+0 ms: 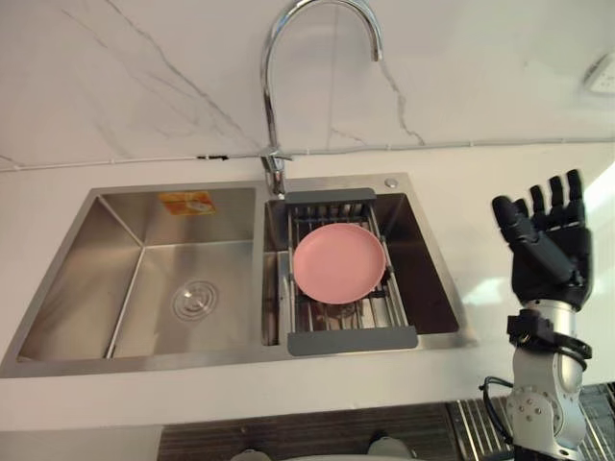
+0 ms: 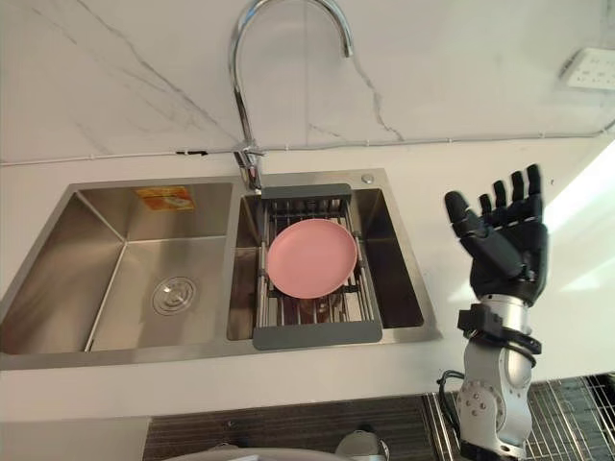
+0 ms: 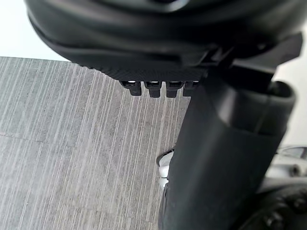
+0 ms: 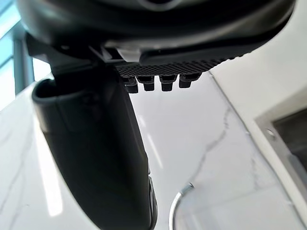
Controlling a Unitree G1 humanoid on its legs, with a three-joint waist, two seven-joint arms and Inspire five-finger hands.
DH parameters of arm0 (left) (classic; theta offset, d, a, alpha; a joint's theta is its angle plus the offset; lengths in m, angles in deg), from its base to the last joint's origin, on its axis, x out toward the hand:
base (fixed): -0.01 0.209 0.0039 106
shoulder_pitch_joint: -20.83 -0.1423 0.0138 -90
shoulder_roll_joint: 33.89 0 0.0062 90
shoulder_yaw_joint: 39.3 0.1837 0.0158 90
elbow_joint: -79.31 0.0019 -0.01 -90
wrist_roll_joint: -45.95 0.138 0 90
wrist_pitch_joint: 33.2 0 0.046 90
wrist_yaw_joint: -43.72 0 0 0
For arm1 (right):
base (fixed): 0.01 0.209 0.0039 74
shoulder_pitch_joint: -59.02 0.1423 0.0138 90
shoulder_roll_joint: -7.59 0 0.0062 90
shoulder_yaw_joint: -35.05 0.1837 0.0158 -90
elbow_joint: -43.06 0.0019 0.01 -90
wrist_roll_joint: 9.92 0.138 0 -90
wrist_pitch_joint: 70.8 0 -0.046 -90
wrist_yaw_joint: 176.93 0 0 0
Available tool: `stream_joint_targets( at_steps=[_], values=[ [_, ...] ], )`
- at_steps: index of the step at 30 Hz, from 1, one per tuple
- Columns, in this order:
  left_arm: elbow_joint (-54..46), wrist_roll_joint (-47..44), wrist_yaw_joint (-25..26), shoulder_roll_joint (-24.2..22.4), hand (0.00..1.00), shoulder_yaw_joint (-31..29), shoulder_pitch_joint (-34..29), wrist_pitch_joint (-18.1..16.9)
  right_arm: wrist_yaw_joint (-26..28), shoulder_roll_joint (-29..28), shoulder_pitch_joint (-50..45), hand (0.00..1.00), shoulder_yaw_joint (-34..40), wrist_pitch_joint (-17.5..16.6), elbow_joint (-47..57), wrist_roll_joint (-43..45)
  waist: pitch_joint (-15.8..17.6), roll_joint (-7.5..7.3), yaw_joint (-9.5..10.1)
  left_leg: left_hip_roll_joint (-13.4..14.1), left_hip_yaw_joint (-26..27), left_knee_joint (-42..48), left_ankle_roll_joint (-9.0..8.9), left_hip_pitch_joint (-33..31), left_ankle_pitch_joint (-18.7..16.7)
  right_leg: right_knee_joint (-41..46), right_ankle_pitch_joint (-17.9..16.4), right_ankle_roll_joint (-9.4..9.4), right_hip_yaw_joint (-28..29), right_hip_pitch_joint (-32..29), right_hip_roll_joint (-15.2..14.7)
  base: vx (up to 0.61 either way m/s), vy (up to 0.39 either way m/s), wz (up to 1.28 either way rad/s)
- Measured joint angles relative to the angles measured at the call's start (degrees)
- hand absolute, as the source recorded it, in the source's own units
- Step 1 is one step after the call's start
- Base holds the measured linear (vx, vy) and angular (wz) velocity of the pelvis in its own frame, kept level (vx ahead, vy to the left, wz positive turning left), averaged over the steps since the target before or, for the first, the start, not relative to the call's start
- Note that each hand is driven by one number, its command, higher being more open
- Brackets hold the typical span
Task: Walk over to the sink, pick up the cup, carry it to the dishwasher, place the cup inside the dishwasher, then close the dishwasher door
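The cup cannot be made out with certainty. A small dim shape (image 1: 336, 309) is seen through the drying rack (image 1: 352, 339), just under the near edge of the pink plate (image 1: 339, 262), but what it is cannot be told. The plate is laid flat on the rack, and the rack is set across the right basin of the steel sink (image 1: 144, 361). In the left basin a round drain (image 1: 195, 300) is seen at the bottom and an orange sticker (image 1: 185, 202) on the far wall. A curved tap (image 1: 268, 96) is mounted at the far rim between the two basins, with its spout arched over to the right.

The right hand (image 1: 548, 250) is held upright over the white countertop (image 1: 480, 173), right of the sink and well apart from the rack. Its fingers are straight and spread wide, and nothing is held. The left hand (image 3: 158, 52) is seen in its own wrist view above a grey streaked floor (image 3: 72, 143). Its fingers are kept in a straight row and nothing is held between them and the thumb.

A wire rack (image 2: 577, 418) is seen at the near right, below the counter's edge.
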Motion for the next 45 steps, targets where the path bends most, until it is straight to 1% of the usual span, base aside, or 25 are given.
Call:
stream_joint_targets(
  at_steps=[1,3,4,6,9,13,15,19,22,26,30,35,37,41,45],
  values=[
    [-0.2,0.0,0.2,0.0,1.00,0.0,-0.1,-0.1,0.8,0.0,-0.4,1.00,-0.4,0.6,-0.1,-1.1,0.0,-0.05,0.17,-0.1,0.0,-0.2,0.08,0.0,0.1,-0.2,0.1,0.02,-0.1,0.0,0.0,-0.01,0.021,0.07],
    [-0.9,0.0,0.8,0.1,1.00,0.1,-0.6,-0.2,3.5,0.0,-0.6,1.00,-1.0,2.2,-1.5,-6.1,-0.1,-0.27,0.38,-0.7,-0.5,-1.4,0.18,0.1,0.8,-0.3,0.1,0.01,-0.6,0.1,0.0,-0.01,0.016,0.11],
    [-1.1,0.0,0.9,0.1,1.00,0.1,-0.8,-0.3,4.0,0.0,-0.6,1.00,-1.0,2.4,-1.9,-6.9,-0.1,-0.35,0.46,-0.8,-0.5,-1.8,0.20,0.2,1.1,-0.3,0.1,0.01,-0.7,0.1,0.0,-0.01,0.005,0.08],
    [-1.5,0.0,1.2,0.5,1.00,0.1,-1.2,-0.3,5.7,0.4,-1.2,1.00,-0.9,3.2,-3.1,-12.5,-0.4,-0.80,1.04,-1.1,-0.6,-3.3,0.15,0.7,2.0,-0.4,0.1,-0.02,-0.8,0.3,0.2,-0.01,-0.006,0.04],
    [-1.5,-0.6,1.2,0.7,1.00,0.0,-1.5,-0.3,7.5,2.3,-1.5,1.00,-1.0,3.5,-5.1,-17.6,-0.8,-1.42,1.66,-1.5,-0.7,-5.1,0.18,1.7,2.8,-0.7,0.2,-0.04,-1.0,0.8,0.3,-0.01,-0.001,0.02],
    [-1.6,-0.4,0.7,1.0,1.00,-0.4,-2.0,-0.3,10.0,5.1,-1.4,1.00,-1.1,3.5,-5.4,-21.7,-1.3,-2.14,1.68,-1.9,-0.7,-6.9,0.19,2.3,3.8,-0.7,0.2,-0.08,-1.0,0.8,0.3,0.00,0.001,0.01],
    [-1.7,0.6,0.6,1.2,1.00,-0.6,-2.2,-0.2,12.5,8.3,-0.6,1.00,-1.2,3.6,-5.7,-24.9,-1.7,-2.75,1.74,-2.1,-0.6,-7.7,0.20,2.6,4.2,-0.7,0.2,-0.08,-1.0,0.7,0.4,0.00,0.000,0.00],
    [-1.7,2.3,0.0,1.7,1.00,-0.6,-2.3,0.0,16.9,13.1,1.9,1.00,-2.5,3.6,-6.4,-30.5,-2.2,-3.60,1.78,-2.3,-0.6,-8.9,0.22,2.9,4.8,-0.8,0.2,-0.09,-1.1,0.7,0.5,0.00,0.000,0.00],
    [-1.9,2.9,-0.4,1.9,1.00,-1.2,-2.4,0.4,20.2,16.0,3.5,1.00,-4.0,3.6,-6.5,-31.8,-2.7,-4.30,2.18,-2.3,-0.6,-9.0,0.21,2.9,4.9,-0.8,0.2,-0.09,-1.1,0.6,0.5,0.00,0.000,0.00],
    [-3.5,3.0,-1.5,2.6,1.00,-1.7,-2.9,2.1,23.4,18.9,6.1,1.00,-6.7,3.7,-8.0,-33.9,-3.1,-5.00,2.93,-2.4,-0.7,-9.0,0.21,2.9,4.9,-0.8,0.2,-0.09,-1.1,0.6,0.5,0.00,0.000,0.00],
    [-4.0,2.9,-2.5,2.9,1.00,-2.3,-3.3,2.7,25.6,20.4,6.8,1.00,-9.2,3.7,-9.1,-38.8,-3.6,-5.62,3.22,-2.6,-1.1,-9.3,0.24,2.9,5.1,-0.8,0.2,-0.09,-1.6,0.7,0.5,-0.01,-0.001,0.05],
    [-4.0,2.9,-2.7,3.0,1.00,-2.3,-3.3,3.1,26.1,21.1,6.8,1.00,-10.3,3.3,-12.7,-42.3,-3.8,-5.61,3.21,-3.1,-2.1,-10.0,0.57,2.8,5.8,-0.8,0.2,-0.09,-2.5,0.7,0.2,-0.02,0.003,0.10],
    [-4.0,2.9,-2.8,3.0,1.00,-2.3,-3.3,3.3,26.0,21.8,6.8,1.00,-12.1,3.0,-13.8,-44.2,-3.9,-5.50,3.13,-3.1,-2.2,-10.0,0.64,2.7,5.9,-0.8,0.2,-0.10,-2.6,0.7,0.2,-0.01,0.000,0.02],
    [-4.0,2.9,-3.3,3.0,1.00,-2.3,-3.2,3.9,25.6,21.8,6.8,1.00,-12.8,1.1,-14.5,-49.3,-4.1,-5.10,3.15,-3.2,-2.5,-10.0,0.77,2.7,6.2,-0.7,0.2,-0.14,-2.7,0.7,0.1,0.00,0.000,0.00],
    [-4.0,2.9,-3.7,2.8,1.00,-2.3,-3.1,4.2,25.3,21.8,6.8,1.00,-13.7,-0.1,-15.4,-51.7,-4.1,-4.53,3.16,-3.2,-2.6,-10.0,0.85,2.6,6.3,-0.8,0.3,-0.26,-2.8,0.7,0.1,0.00,0.000,0.00]
  ],
)
